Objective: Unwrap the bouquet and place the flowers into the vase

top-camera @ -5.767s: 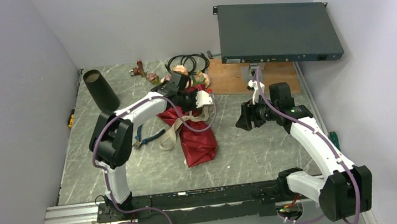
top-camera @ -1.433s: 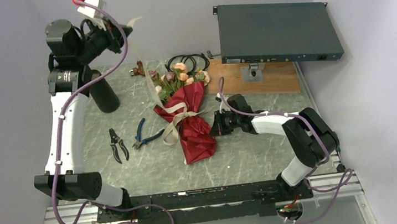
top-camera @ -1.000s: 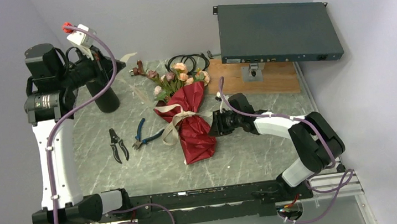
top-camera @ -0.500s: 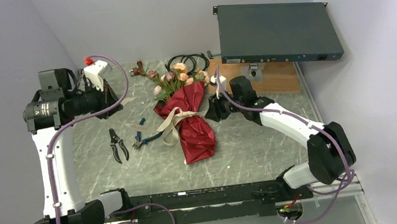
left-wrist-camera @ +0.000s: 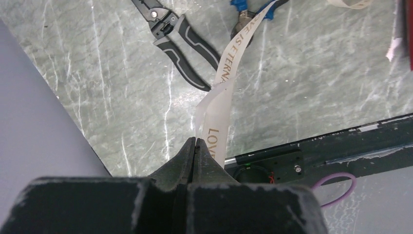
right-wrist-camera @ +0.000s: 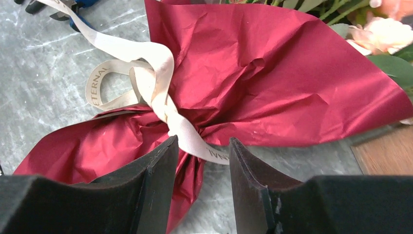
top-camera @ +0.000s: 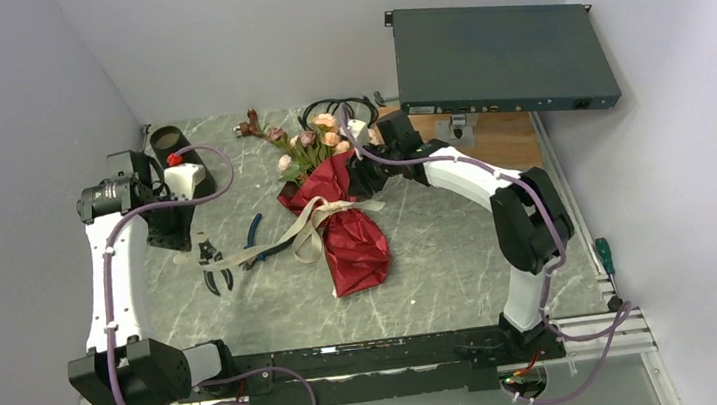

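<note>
L arm (top-camera: pixel 114 288) & R arm (top-camera: pixel 461 167): white links w/ black joint housings, purple cables (top-camera: pixel 230 166) strung along each, black rail (top-camera: pixel 351 359) at base; white cam box (top-camera: pixel 181 181) w/ red plug (top-camera: pixel 173 160) on L wrist; L claw (left-wrist-camera: pixel 195 141) & R claw (right-wrist-camera: pixel 202 141) matte black, wedge-shaped fingers.

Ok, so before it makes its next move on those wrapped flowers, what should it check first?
1. Left gripper pinching the ribbon end: ok, shut on it.
2. Right gripper ready over the tied waist of the red paper: ok, open, nothing gripped.
3. Knot undone: not ok, the ribbon is tied round the paper.
4. Ribbon free to pull: cannot tell; it lies across the pliers.
5. Vase upright, mouth unblocked: ok.
</note>
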Tool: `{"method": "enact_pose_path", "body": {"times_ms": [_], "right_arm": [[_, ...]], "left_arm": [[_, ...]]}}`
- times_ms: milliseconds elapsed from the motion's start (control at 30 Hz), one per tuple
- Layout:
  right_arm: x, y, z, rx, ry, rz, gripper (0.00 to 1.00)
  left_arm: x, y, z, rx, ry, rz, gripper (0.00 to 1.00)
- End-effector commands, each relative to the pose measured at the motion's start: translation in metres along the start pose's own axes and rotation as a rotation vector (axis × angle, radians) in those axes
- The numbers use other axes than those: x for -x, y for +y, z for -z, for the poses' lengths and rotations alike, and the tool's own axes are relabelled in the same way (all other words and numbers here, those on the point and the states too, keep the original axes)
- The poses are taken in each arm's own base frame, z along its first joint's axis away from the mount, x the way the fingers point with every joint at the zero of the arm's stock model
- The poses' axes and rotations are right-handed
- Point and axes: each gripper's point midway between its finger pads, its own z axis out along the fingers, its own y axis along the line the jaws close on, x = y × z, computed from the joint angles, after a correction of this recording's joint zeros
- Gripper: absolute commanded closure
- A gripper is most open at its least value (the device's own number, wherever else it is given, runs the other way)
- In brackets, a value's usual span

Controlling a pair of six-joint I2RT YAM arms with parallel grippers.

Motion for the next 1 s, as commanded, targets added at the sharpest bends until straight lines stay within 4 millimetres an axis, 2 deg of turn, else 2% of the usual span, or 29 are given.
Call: {"method": "enact_pose_path", "body": {"times_ms": [0, 367, 433, 500, 600, 667, 867, 967], "right_arm": [[0.018, 0.008, -0.010, 0.078, -0.015, 0.053, 0.54], [-0.010, 0.022, -0.032, 0.152, 0.078, 0.056, 0.56], [-0.013, 0.023, -0.035, 0.157, 0.088, 0.059, 0.59], [-0.016, 0.022, -0.038, 0.153, 0.093, 0.064, 0.68], [-0.010, 0.021, -0.034, 0.146, 0.085, 0.076, 0.86], [-0.004, 0.024, -0.029, 0.145, 0.077, 0.087, 0.93], [0.023, 0.035, 0.000, 0.126, 0.022, 0.123, 0.99], [0.027, 0.037, 0.009, 0.120, 0.021, 0.121, 1.00]], "left_arm": [[0.001, 0.018, -0.011, 0.070, 0.007, 0.015, 1.00], [0.007, 0.023, -0.040, 0.032, 0.027, 0.039, 1.00], [0.009, 0.023, -0.043, 0.027, 0.025, 0.037, 1.00], [0.010, 0.024, -0.044, 0.026, 0.026, 0.033, 1.00], [0.011, 0.027, -0.047, 0.031, 0.026, 0.026, 1.00], [0.011, 0.029, -0.049, 0.036, 0.027, 0.023, 1.00], [0.002, 0.033, -0.062, 0.023, 0.044, 0.044, 1.00], [0.002, 0.037, -0.067, 0.023, 0.043, 0.049, 1.00]]}}
